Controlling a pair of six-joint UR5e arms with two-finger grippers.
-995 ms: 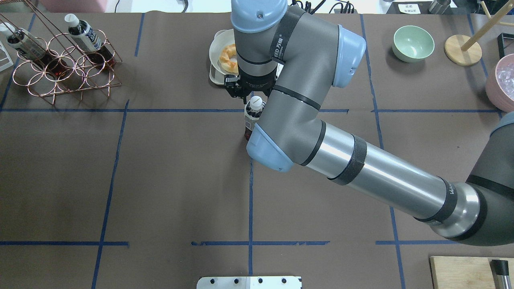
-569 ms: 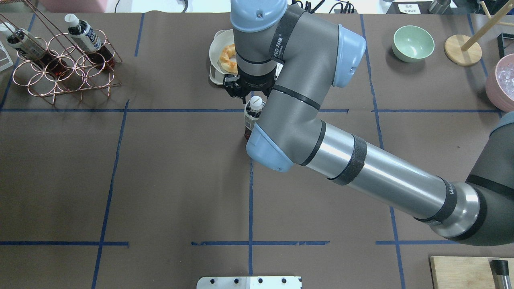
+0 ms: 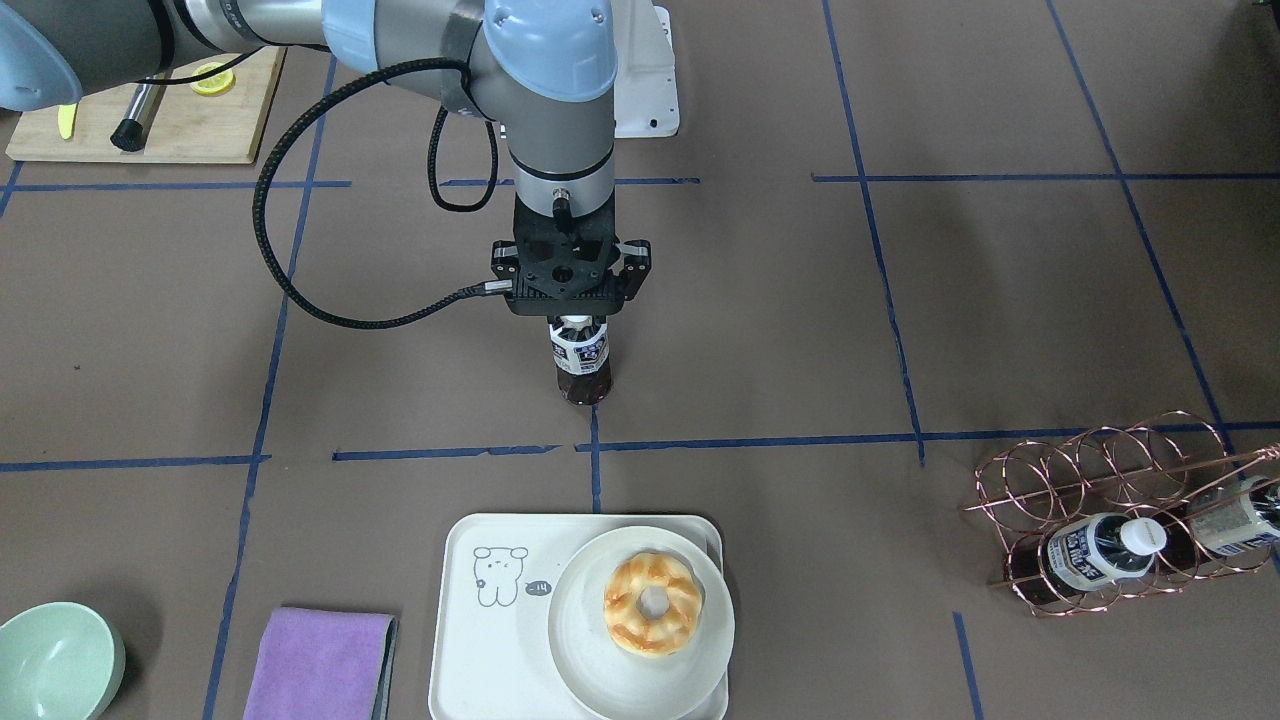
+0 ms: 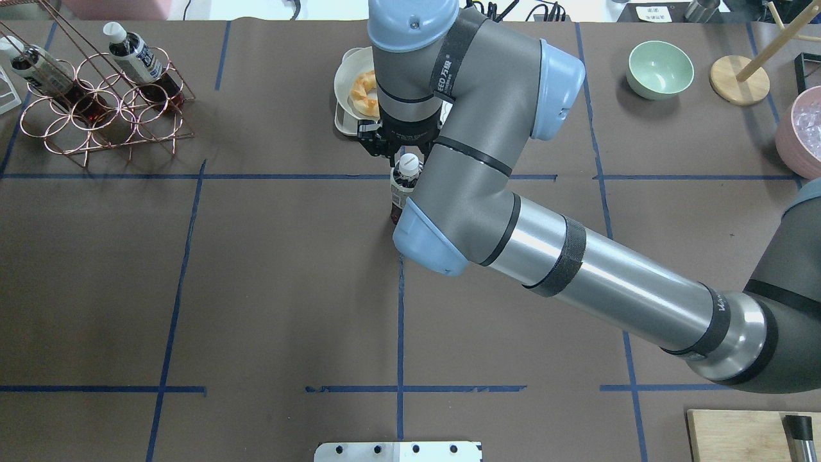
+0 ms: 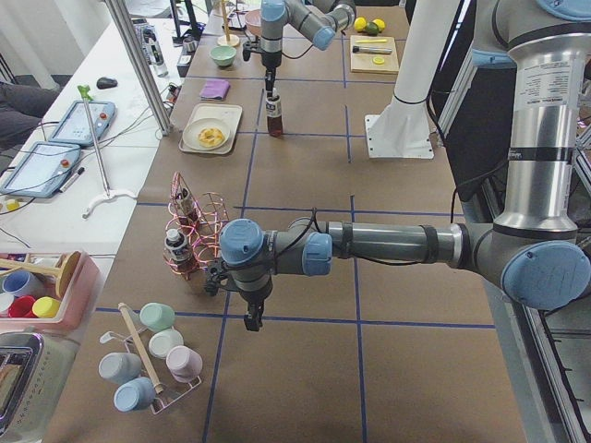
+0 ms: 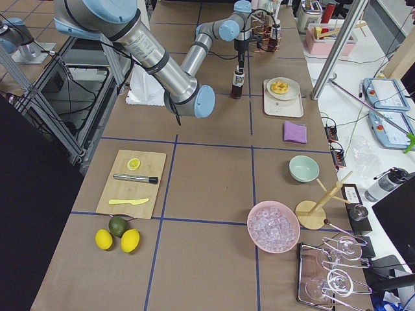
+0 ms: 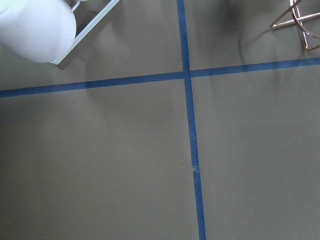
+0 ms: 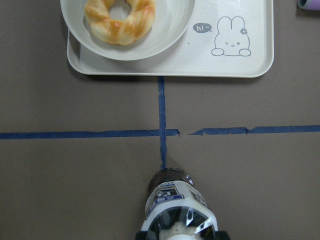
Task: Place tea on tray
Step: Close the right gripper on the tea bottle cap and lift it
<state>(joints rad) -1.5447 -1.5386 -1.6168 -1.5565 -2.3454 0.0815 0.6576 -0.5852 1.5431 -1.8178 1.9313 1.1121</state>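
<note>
The tea (image 3: 581,365) stands upright on the brown table at a blue tape crossing; it also shows in the right wrist view (image 8: 175,207). My right gripper (image 3: 572,315) points straight down over its cap, with fingers part open around the bottle's top. The cap shows just beside the gripper in the overhead view (image 4: 409,161). The tray (image 3: 470,640) lies beyond the tape line, apart from the bottle, with a bare corner by its drawn cartoon animal (image 8: 227,42). My left gripper (image 5: 250,321) hangs over the table by the copper rack; I cannot tell whether it is open.
A white plate (image 3: 580,655) with a doughnut (image 3: 652,605) fills half the tray. A copper rack (image 3: 1110,520) holds two similar bottles. A purple cloth (image 3: 318,665) and a green bowl (image 3: 55,660) lie beside the tray. A cutting board (image 3: 190,120) is near the robot.
</note>
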